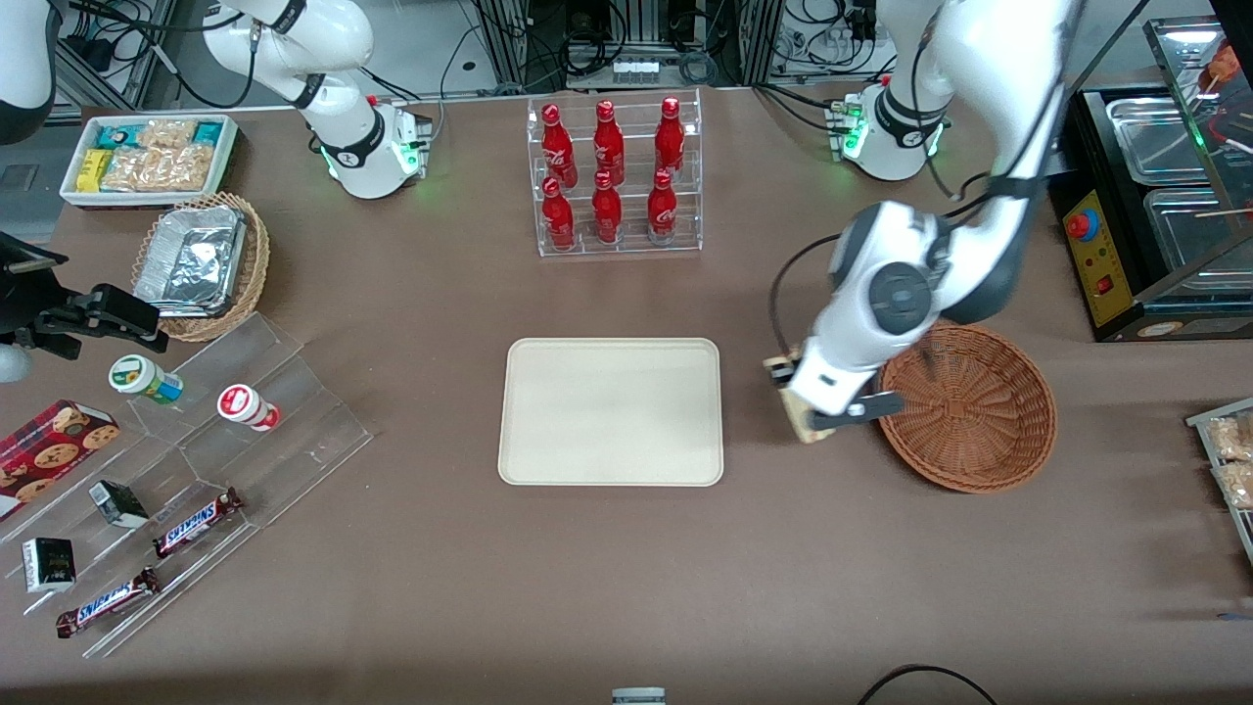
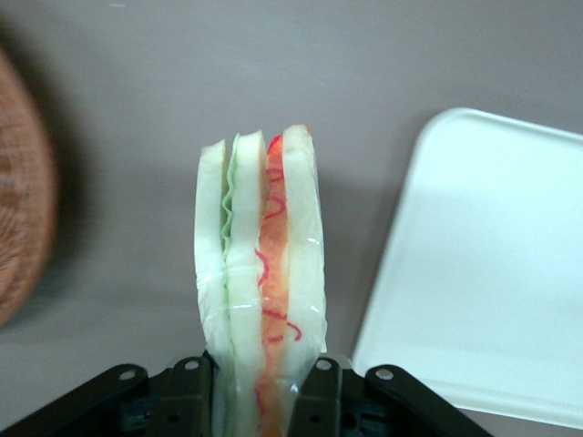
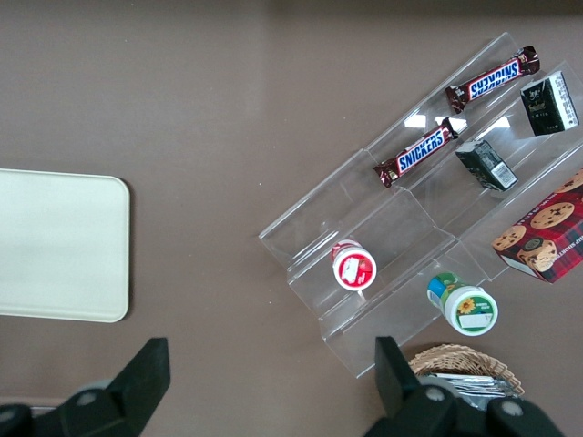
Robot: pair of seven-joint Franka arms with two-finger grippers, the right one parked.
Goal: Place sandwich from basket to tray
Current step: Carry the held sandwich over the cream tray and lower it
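Pincer (image 1: 811, 416): closed on the sandwich, held above the bare worktop between tray and basket; one finger (image 2: 187, 401) presses on each bread face.
Sandwich (image 2: 262, 300): clamped in the pincer, clear of the basket, not over the tray; layers of white bread, pale green and red filling show edge-on, under clear wrap. In the front view only a small part (image 1: 805, 423) shows below the wrist.
Basket (image 1: 979, 411): round brown wicker, on the worktop toward the working arm's end, just beside the pincer; nothing visible in it.
Tray (image 1: 611, 411): cream, flat on the worktop at centre, nothing on it; near the pincer but apart from it.
Worktop (image 1: 607, 587): brown surface.
Bottles (image 1: 609, 171): red, in a clear rack, farther from the front camera than the tray.
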